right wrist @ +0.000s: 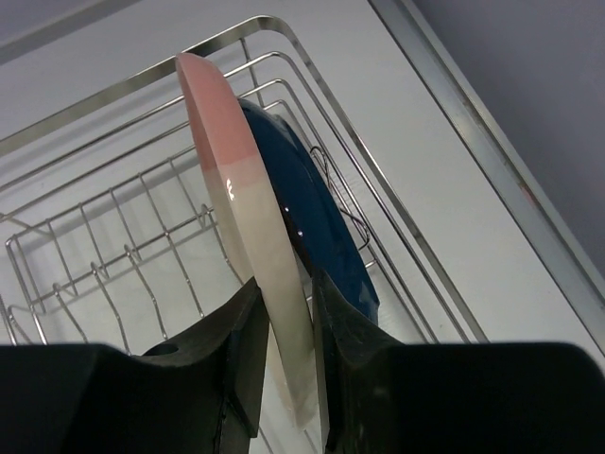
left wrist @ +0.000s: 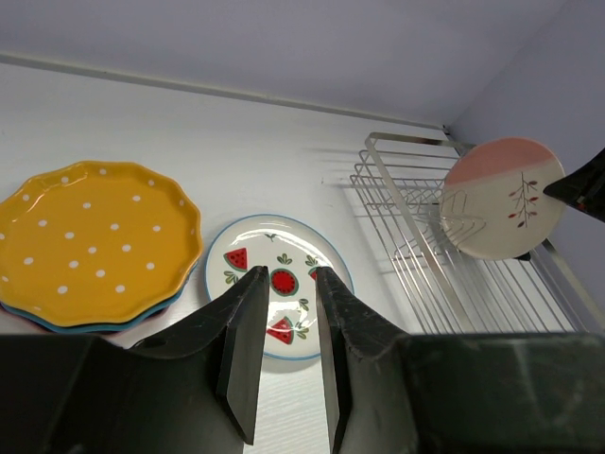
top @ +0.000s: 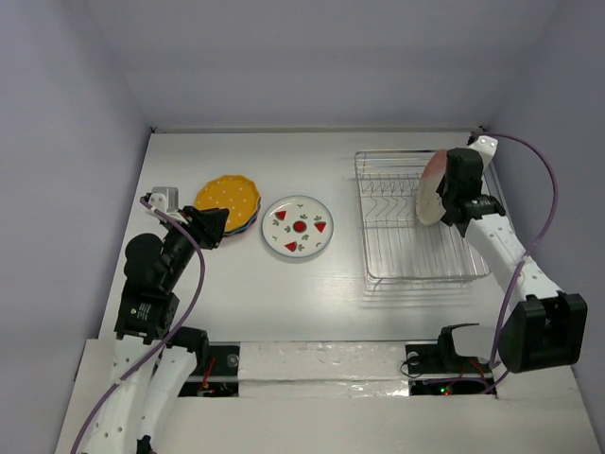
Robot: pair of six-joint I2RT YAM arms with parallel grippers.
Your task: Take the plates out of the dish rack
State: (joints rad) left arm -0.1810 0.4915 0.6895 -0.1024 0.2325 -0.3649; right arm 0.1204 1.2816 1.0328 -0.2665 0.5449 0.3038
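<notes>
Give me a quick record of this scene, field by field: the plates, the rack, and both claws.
right claw: shut on cream-pink plate, upright at dish rack right end
navy plate: standing in rack, right beside it
orange plate: tops a stack on table
strawberry plate: flat on table, beside stack
left claw: open, empty, near stack

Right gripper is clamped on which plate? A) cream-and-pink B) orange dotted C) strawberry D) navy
A: in the right wrist view the right gripper pinches the rim of the cream-and-pink plate, with the navy plate free behind it.
</notes>
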